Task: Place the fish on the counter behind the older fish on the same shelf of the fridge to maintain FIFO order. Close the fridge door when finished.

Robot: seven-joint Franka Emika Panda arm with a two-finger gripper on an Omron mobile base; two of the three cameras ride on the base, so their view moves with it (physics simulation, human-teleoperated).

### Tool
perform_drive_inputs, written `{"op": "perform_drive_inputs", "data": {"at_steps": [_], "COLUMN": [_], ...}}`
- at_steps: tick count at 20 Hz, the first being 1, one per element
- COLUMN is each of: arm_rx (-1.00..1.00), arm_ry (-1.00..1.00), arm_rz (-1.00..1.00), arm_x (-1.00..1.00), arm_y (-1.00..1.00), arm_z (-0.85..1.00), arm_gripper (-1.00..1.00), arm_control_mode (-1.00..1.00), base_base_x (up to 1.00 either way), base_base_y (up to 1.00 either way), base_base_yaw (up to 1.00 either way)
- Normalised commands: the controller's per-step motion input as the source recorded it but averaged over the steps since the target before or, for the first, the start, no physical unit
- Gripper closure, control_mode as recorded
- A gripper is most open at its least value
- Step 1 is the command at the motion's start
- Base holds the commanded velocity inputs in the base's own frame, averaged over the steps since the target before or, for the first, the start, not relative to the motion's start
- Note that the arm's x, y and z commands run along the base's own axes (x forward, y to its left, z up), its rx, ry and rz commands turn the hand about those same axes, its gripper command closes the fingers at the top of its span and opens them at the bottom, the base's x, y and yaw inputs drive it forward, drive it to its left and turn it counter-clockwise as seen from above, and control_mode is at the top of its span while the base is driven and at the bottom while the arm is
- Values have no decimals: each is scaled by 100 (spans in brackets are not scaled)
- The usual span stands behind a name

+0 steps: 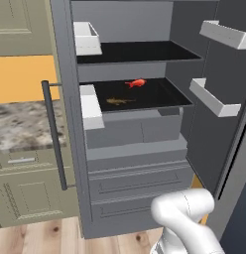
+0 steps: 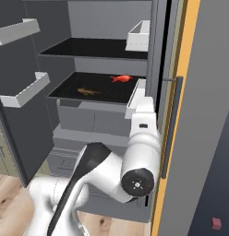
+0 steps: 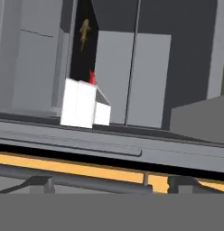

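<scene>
Left base view: the fridge [image 1: 145, 149] stands with both doors open. The fish [image 1: 137, 83] lies on the shelf [image 1: 145, 94], toward its rear. The older fish [image 1: 119, 101] lies on the same shelf, nearer the front rim and apart from the red one. The counter [image 1: 21, 124] runs beside the fridge to the left. A white door bin [image 1: 214, 97] hangs on the open door at right.

Right base view: both fish rest on the shelf, the red-orange one deeper in. The white arm rises in front of the drawers [image 2: 84, 122].

Hand view: the two fish appear small, past a white bin [image 3: 82, 104]. The jaws are visible at the bottom edge, wide open.
</scene>
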Motion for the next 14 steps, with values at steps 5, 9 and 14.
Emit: {"op": "perform_drive_inputs", "data": {"at_steps": [5, 9, 14], "arm_rx": [4, 5, 2], "arm_ry": [-9, -6, -5], "arm_rz": [17, 23, 26], "arm_x": [11, 44, 52], "arm_y": [-64, -33, -27], "arm_z": [-7, -25, -29], "arm_gripper": [-100, -100, -100], "arm_control_mode": [-100, -100, -100], "base_base_x": [0, 0, 0], "base_base_y": [0, 0, 0], "base_base_yaw": [0, 0, 0]}}
